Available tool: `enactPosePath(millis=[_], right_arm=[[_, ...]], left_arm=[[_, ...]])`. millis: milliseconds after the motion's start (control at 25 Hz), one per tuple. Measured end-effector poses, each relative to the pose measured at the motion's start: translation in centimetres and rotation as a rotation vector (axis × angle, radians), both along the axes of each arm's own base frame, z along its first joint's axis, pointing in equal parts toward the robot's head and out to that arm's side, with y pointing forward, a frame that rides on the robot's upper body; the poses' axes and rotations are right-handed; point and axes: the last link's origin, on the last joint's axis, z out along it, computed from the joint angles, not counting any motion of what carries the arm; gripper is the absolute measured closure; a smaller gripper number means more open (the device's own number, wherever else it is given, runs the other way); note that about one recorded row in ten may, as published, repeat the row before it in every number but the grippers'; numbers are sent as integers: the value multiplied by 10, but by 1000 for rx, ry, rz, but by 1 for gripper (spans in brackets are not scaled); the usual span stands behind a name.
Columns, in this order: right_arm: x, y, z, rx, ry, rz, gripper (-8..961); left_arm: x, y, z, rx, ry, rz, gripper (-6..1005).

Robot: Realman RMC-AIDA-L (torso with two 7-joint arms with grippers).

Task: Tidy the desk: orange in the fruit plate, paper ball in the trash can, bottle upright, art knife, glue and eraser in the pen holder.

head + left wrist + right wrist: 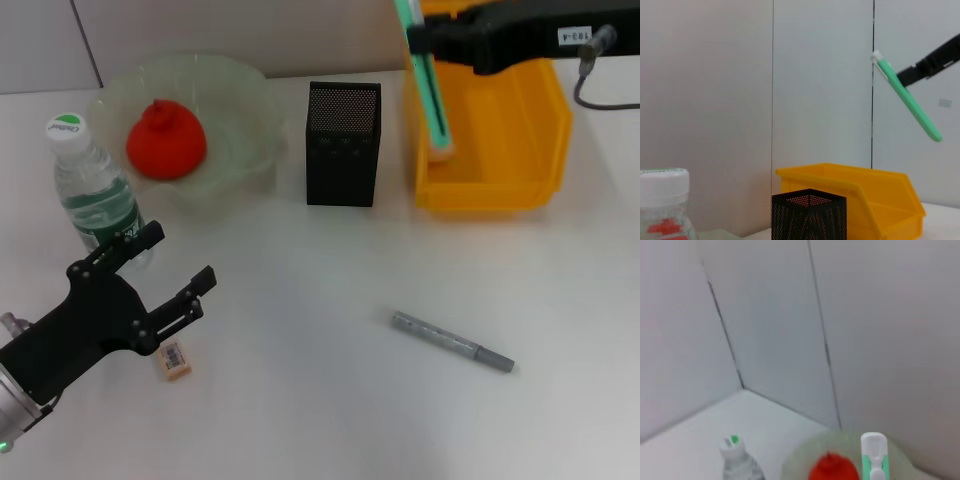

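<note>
We record: right gripper [425, 40] clamped on the art knife [425, 85], raised over the trash can [520, 150]. Left gripper [170, 270] spread wide, empty, above the eraser [174, 359] beside the upright bottle [90, 185]. Glue [452, 341] on the surface [320, 400].

This looks like an office or a lab test corner set up as a desk. A plain white tabletop [330, 400] stands against bare pale grey wall panels [820, 80] with thin dark seams. Desk things are laid out on it: a black mesh pen holder [343, 145], a yellow plastic bin [495, 140], a grey glue stick [452, 342] and a small eraser [174, 359].
</note>
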Motion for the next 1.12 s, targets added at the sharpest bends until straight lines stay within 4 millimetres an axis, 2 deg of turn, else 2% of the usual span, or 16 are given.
enactPosePath(millis=[280, 600, 760, 960, 1120], right_arm=[[16, 9, -18, 49, 151, 196, 791], [57, 24, -40, 248, 290, 355, 790], [69, 27, -59, 316, 276, 421, 789], [72, 24, -86, 416, 240, 541, 788], [76, 23, -100, 523, 194, 580, 787]], left_arm=[[0, -1, 0, -9, -10, 10, 197], [-2, -3, -2, -17, -12, 20, 197], [-1, -2, -3, -22, -8, 17, 197], [0, -1, -4, -26, -6, 13, 197], [0, -1, -4, -30, -8, 13, 197]])
